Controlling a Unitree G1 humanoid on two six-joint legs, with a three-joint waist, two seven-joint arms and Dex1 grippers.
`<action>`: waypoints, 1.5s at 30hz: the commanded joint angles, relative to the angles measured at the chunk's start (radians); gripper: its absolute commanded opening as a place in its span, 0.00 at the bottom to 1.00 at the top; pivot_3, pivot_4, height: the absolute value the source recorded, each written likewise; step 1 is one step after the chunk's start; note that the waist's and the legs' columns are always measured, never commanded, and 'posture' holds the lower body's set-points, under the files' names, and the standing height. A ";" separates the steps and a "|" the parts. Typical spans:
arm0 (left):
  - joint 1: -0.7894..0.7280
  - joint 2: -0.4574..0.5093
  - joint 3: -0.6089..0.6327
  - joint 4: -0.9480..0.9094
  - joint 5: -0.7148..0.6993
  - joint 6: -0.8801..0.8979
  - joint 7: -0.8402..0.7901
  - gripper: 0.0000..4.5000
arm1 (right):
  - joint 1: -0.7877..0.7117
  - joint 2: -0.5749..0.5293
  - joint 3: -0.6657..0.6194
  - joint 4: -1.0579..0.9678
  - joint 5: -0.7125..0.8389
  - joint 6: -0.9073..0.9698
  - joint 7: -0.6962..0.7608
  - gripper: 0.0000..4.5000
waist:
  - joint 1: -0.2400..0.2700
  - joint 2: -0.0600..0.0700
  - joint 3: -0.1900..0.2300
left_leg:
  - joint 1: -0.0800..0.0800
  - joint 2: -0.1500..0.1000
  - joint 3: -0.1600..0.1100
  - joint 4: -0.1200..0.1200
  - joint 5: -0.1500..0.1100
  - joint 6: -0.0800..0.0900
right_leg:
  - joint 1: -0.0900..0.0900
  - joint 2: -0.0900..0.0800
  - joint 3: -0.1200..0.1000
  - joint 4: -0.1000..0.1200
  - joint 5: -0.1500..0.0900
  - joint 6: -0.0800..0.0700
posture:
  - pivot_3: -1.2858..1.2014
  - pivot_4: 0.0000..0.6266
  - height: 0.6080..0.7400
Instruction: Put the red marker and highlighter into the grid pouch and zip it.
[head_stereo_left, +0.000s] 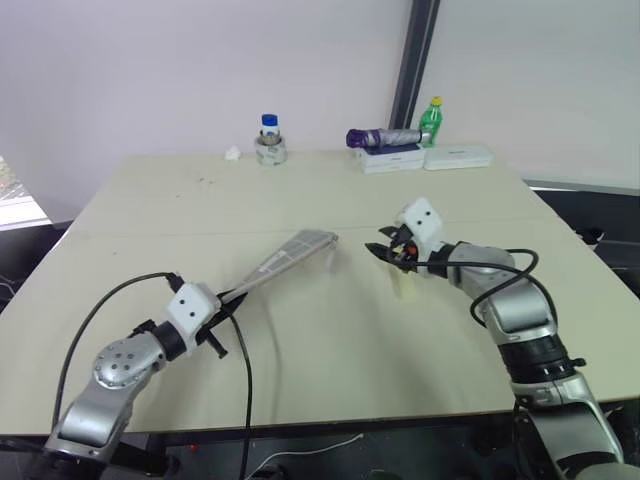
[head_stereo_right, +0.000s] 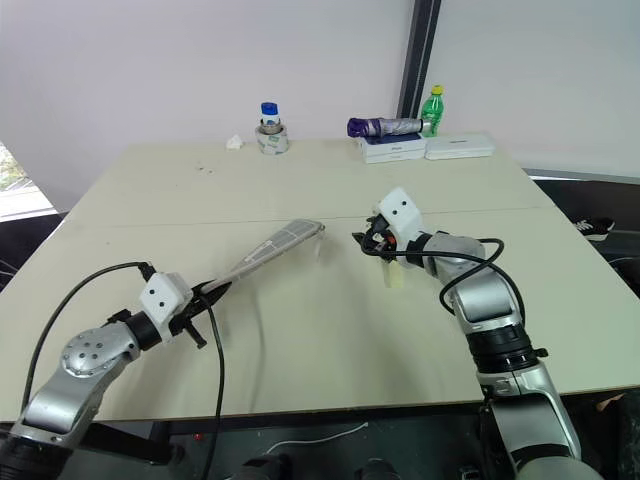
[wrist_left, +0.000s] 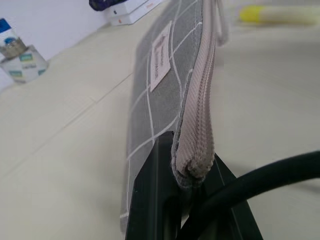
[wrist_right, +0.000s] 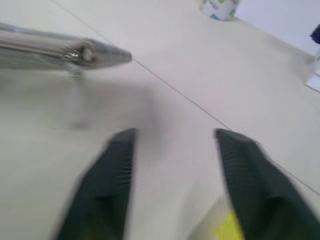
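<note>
The grid pouch (head_stereo_left: 287, 257) hangs edge-up just above the table, zipper side on top. My left gripper (head_stereo_left: 226, 299) is shut on its near end; in the left wrist view the black fingers (wrist_left: 150, 200) clamp the grey fabric (wrist_left: 160, 75) below the zipper. Near the pouch's far end my right gripper (head_stereo_left: 384, 250) hovers open and holds nothing, its fingers (wrist_right: 112, 165) well apart. The highlighter (head_stereo_left: 407, 287), pale yellow, lies on the table right under the right gripper. The red marker is hidden.
Along the table's far edge stand a blue-lidded jar (head_stereo_left: 270, 140), a purple bundle (head_stereo_left: 385, 137) on white boxes (head_stereo_left: 425, 158) and a green bottle (head_stereo_left: 431, 120). A black cable (head_stereo_left: 245, 400) trails from my left wrist over the near edge.
</note>
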 joint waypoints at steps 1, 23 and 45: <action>0.004 -0.051 0.009 -0.100 -0.010 0.083 0.054 0.00 | 0.004 -0.002 -0.032 -0.085 0.062 0.043 0.024 0.86 | -0.003 0.000 0.000 | 0.000 0.000 0.000 0.000 0.000 0.000 | 0.000 0.000 0.000 0.000 0.000 0.000 | 0.52 0.24 0.98; -0.005 -0.181 -0.049 -0.200 0.081 0.211 0.110 0.00 | -0.025 0.121 0.028 -0.014 0.032 0.069 -0.094 0.01 | -0.006 0.000 0.000 | 0.000 0.000 0.000 0.001 0.000 0.000 | 0.000 0.001 0.000 0.000 0.000 0.000 | 0.52 0.24 0.98; -0.122 -0.377 -0.154 -0.144 0.208 0.266 0.218 0.00 | -0.021 0.232 0.351 -0.348 0.033 0.166 -0.009 0.01 | -0.002 0.000 0.000 | 0.000 0.000 -0.001 0.001 0.000 0.000 | 0.000 0.001 0.000 0.000 0.000 0.000 | 0.52 0.24 0.98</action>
